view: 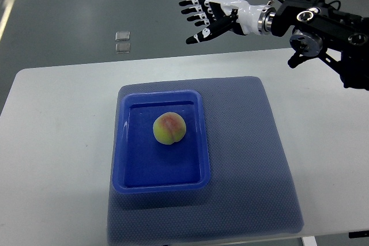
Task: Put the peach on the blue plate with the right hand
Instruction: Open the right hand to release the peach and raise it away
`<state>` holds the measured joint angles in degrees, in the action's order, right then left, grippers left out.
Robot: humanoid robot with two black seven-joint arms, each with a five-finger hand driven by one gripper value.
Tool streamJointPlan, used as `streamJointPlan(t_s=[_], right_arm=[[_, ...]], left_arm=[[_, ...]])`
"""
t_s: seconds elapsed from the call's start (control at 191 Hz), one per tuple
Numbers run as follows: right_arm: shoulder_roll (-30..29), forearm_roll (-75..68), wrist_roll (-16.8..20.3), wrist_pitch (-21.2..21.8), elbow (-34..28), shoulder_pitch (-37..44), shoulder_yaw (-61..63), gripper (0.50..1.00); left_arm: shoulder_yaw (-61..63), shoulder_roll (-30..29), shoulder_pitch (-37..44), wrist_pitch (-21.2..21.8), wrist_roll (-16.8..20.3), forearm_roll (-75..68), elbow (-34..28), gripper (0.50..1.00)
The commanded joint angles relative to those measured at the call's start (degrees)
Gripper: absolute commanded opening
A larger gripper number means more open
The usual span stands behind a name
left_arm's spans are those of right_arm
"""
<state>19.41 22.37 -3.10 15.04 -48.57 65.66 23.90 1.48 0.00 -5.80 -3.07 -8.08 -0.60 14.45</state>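
Peach (169, 128) resting inside the blue plate (128, 181) (a rectangular dish on a mat (248, 154)), right hand (210, 16) at one o'clock, fingers spread, holding nothing.

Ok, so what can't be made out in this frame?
- Top view: right hand palm side, turned away from the camera.
- Right arm, cut off by the right edge.
- Two small squares on the floor, too small to identify.
- Peach underside, hidden against the blue plate.
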Motion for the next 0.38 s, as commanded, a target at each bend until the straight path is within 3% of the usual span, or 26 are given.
streamJointPlan(t_s=[0.0, 0.162, 0.214, 0.23, 0.377], right_arm=[[-0.86, -2.77, -2.79, -2.47, 0.14, -10.54, 15.11, 0.930], [-7.54, -3.21, -9.12, -3.00, 2.51, -22.59, 31.64, 0.930], [-7.54, -3.21, -9.12, -3.00, 2.51, -22.59, 31.65, 0.930], [-9.30, -3.30, -10.87, -3.08, 4.79, -25.75, 37.62, 0.930], [-12.37, -4.26, -11.93, -2.29, 8.84, -28.22, 44.57, 0.930]], left_arm=[[0.01, 0.00, 0.00, -0.01, 0.00, -0.02, -0.04, 1.000], [0.01, 0.00, 0.00, -0.01, 0.08, -0.02, -0.30, 1.000], [0.01, 0.00, 0.00, -0.01, 0.09, -0.02, -0.30, 1.000], [0.01, 0.00, 0.00, -0.01, 0.00, -0.02, -0.22, 1.000], [0.01, 0.00, 0.00, -0.01, 0.00, -0.02, 0.14, 1.000]])
